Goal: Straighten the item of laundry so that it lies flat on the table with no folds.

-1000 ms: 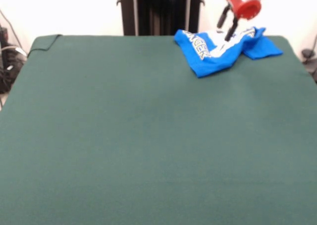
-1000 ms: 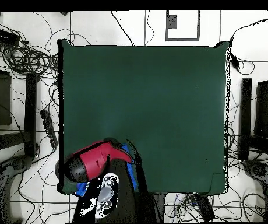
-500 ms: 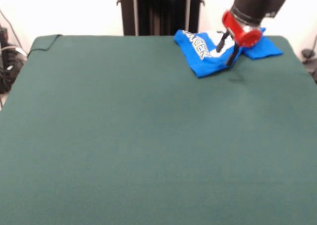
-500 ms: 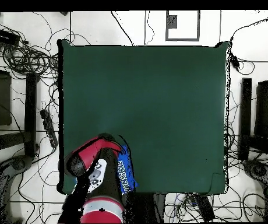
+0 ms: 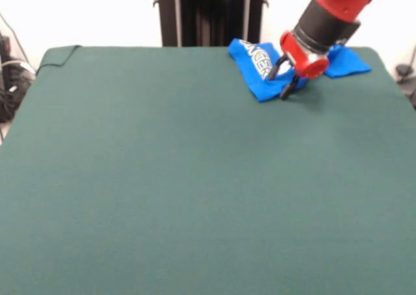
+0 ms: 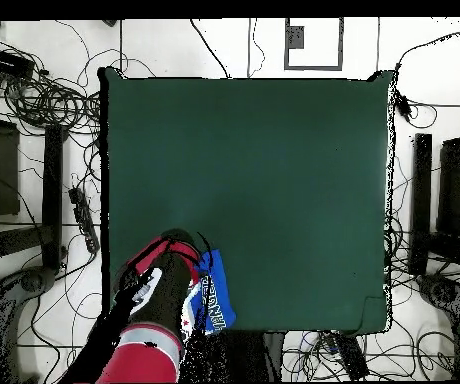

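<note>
Table is the big thing here: dark green cloth, taking up most of the front view and reading as a large rectangle from overhead. One far corner of the cloth is folded over in the front view, at the upper left.

Arm next — red and black, coming in from the upper right of the front view, angled down and leftward. From overhead it enters from the bottom edge and covers a good part of the shirt.

T-shirt is bright blue, bunched in a crumpled heap in the far right corner of the table in the front view. White block lettering shows on the left fold. A separate lobe of blue fabric sticks out on the right, behind the arm's red collar. From overhead the shirt sits at the table's lower left, close to the bottom edge, with the lettering running along the visible strip. Not flat — several folds, print mostly hidden.

Gripper is down at the shirt's near edge, its black fingers at the cloth where blue meets green. The fingers sit wide apart at the fabric, so they're not pinching the shirt.
</note>
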